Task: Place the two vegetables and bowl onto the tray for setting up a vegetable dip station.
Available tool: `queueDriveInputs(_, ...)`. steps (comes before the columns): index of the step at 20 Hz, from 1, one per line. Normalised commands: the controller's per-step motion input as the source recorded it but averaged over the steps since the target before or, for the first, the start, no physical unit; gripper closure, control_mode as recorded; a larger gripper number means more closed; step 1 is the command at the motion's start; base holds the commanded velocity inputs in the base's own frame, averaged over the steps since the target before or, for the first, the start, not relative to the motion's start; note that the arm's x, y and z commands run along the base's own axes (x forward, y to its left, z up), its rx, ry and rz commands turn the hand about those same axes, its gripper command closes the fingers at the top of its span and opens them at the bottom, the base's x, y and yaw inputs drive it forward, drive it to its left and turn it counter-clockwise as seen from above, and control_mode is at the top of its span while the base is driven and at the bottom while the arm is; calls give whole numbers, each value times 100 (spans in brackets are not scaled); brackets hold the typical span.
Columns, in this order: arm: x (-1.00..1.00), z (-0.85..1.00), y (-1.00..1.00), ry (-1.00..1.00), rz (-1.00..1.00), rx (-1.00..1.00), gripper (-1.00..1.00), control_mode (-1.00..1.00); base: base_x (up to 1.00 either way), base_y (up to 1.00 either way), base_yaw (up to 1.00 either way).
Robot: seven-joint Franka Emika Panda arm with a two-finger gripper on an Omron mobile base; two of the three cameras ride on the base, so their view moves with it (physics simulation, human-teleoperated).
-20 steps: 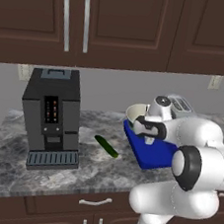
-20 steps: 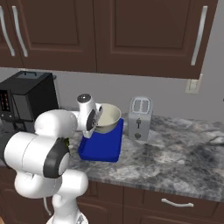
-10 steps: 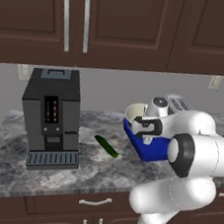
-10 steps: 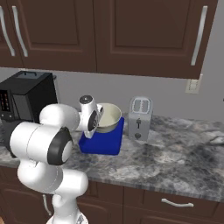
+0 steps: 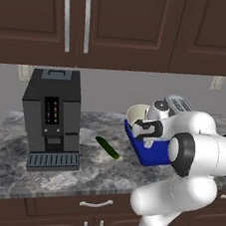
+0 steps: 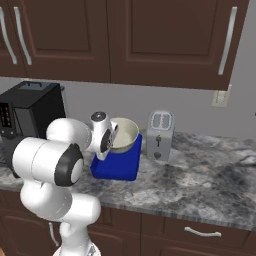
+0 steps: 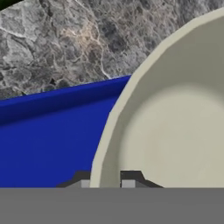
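The gripper (image 7: 105,177), clamped on the rim of the bowl (image 7: 175,127), has barely moved it, while the cucumber (image 5: 107,148) waits on the counter (image 5: 78,166).

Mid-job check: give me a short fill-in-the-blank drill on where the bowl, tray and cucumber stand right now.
1. The bowl sits on the blue ____.
2. The end effector is shut on the rim of the ____.
3. The cucumber lies on the counter between the tray and the black ____.
4. To the right of the tray stands a silver ____.

Missing words: tray; bowl; coffee machine; toaster
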Motion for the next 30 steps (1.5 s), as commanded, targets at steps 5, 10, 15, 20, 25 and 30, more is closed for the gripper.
queueDriveInputs(5,-3,-11,0,1,0,2,-100,-100,0,0,0)
queueDriveInputs(10,-5,-3,3,0,-1,2,-100,-100,0,0,0)
queueDriveInputs(15,-7,0,4,0,-4,2,-100,-100,0,0,0)
queueDriveInputs(20,-11,0,2,0,-5,3,-100,-100,0,0,0)
queueDriveInputs(25,-7,0,0,0,-6,2,-100,-100,0,0,0)
queueDriveInputs(30,-4,9,1,0,-7,0,-100,-100,0,0,0)
